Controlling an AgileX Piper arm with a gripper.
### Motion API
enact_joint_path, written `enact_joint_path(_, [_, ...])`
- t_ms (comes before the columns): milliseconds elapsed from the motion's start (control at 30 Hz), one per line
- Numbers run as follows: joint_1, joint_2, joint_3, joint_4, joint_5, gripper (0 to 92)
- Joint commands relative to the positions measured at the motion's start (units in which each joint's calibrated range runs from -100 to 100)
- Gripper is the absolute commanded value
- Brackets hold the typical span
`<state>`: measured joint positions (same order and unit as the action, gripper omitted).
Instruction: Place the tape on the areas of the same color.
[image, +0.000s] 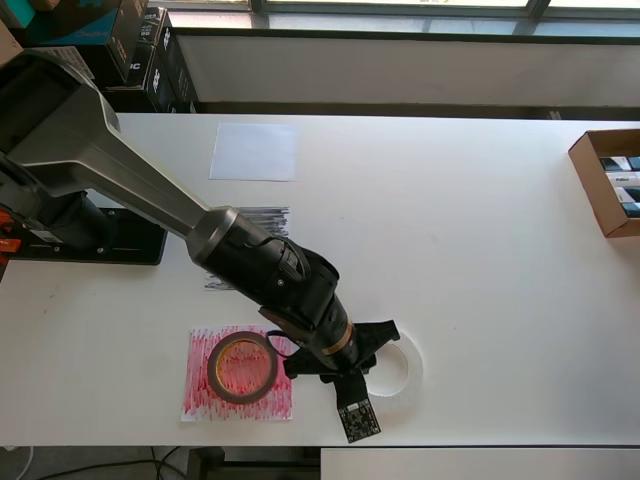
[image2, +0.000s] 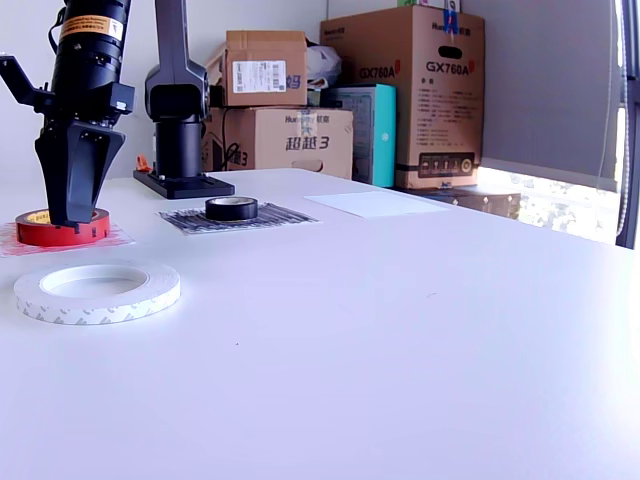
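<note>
Hanging at the left of the exterior view, the pincer (image2: 70, 215) points down with its jaws drawn narrow and empty, near the white tape roll (image2: 97, 292) low on the table (image2: 420, 330); that roll looks light, stiff and slick, best taken across its rim; red tape (image2: 60, 228) lies on the red sheet (image: 238, 375), black tape (image2: 231, 208) on the black sheet (image2: 240, 218); the white sheet (image: 254, 151) waits at upper centre of the overhead view.

arm (image: 120, 165): grey link, black wrist | gold ring + orange label | black tapered jaws | black base
</note>
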<state>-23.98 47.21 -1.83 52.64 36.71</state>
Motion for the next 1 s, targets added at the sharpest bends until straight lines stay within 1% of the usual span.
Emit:
enact_joint_path(0, [0.8,0.0,-0.4,-0.4,0.3,32.9])
enact_joint_path(400, [0.7,0.0,-2.0,0.3,-0.1,32.9])
enact_joint_path(733, [0.0,5.5,-12.8,0.4,0.1,32.9])
enact_joint_path(900, [-0.7,7.3,-14.3,0.5,0.1,32.9])
enact_joint_path(967, [-0.7,7.4,-14.5,2.0,0.2,32.9])
